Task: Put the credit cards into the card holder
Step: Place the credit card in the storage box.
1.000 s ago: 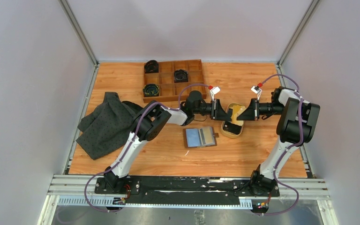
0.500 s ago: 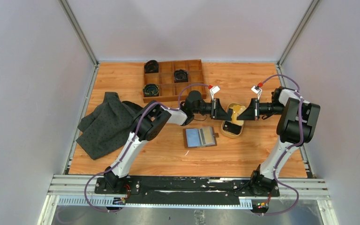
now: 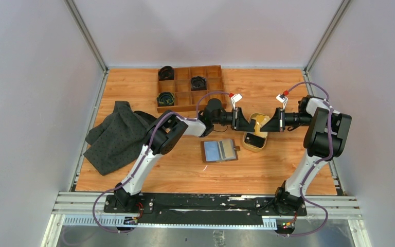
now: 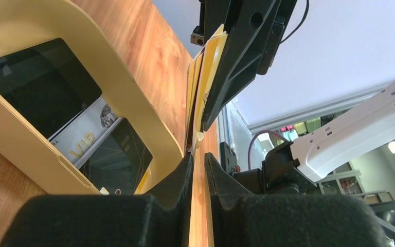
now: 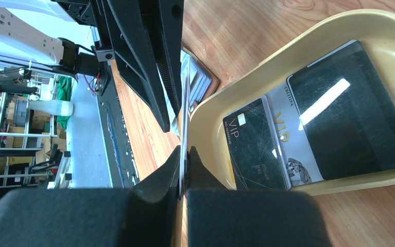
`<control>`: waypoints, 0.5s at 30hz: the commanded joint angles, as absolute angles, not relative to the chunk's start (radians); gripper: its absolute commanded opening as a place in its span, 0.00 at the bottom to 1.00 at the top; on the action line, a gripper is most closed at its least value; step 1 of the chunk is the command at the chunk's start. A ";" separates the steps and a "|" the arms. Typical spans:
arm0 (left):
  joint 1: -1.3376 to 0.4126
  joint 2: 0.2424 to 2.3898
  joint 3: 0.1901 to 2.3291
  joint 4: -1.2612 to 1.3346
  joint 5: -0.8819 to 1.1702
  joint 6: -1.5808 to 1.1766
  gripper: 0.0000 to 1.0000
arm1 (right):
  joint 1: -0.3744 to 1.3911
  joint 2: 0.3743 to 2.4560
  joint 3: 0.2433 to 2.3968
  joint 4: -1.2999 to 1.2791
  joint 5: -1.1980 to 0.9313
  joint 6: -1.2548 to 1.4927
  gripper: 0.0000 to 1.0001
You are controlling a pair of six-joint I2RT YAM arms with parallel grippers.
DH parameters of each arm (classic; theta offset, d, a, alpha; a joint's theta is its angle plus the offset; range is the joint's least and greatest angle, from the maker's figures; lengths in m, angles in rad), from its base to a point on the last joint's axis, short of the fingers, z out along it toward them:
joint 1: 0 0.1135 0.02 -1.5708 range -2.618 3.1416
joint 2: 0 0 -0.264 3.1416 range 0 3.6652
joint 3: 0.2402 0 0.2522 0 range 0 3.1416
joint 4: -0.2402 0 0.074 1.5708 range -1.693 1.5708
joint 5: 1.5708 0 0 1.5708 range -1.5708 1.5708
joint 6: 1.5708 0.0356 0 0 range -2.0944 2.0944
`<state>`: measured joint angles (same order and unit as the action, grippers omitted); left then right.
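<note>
Card in yellow-gold plastic (image 4: 208, 67) hung over the tan oval dish (image 5: 308, 46), right gripper (image 5: 185, 154) clamped on it; left gripper (image 4: 198, 157) nearly closed, grip unclear. Brown leather card holder (image 3: 219, 151) lay open nearby on orange wooden table (image 3: 267, 170), grey walls (image 3: 205, 31) around. Same as a second ago.

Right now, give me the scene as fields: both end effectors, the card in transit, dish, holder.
left end effector: closed on one end of the yellow card, above the dish
right end effector: shut on the opposite end of that card
yellow card: on edge, pinched between both, off the table
dish: tan oval; two dark cards and a silver card lie flat inside
card holder: open flat on the table beside the dish, untouched
status: yellow card not yet in the card holder
</note>
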<state>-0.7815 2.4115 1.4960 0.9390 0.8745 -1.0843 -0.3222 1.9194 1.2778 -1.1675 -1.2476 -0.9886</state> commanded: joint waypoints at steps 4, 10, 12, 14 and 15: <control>-0.813 2.427 1.558 0.947 0.901 -1.069 0.13 | -0.327 1.904 1.260 -1.126 -1.218 -0.999 0.00; -0.816 2.428 1.563 0.929 0.900 -1.059 0.03 | -0.327 1.904 1.260 -1.126 -1.218 -0.997 0.00; -0.816 2.426 1.562 0.925 0.903 -1.055 0.00 | -0.327 1.905 1.261 -1.126 -1.218 -0.996 0.00; -0.816 2.422 1.559 0.922 0.904 -1.047 0.00 | -0.327 1.909 1.260 -1.126 -1.219 -0.994 0.00; -0.816 2.418 1.555 0.915 0.900 -1.037 0.00 | -0.327 1.913 1.261 -1.126 -1.219 -0.992 0.01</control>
<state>-0.7830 2.4138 1.5204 0.8829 0.8703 -1.0542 -0.3229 1.9194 1.2774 -1.1660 -1.2465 -0.9867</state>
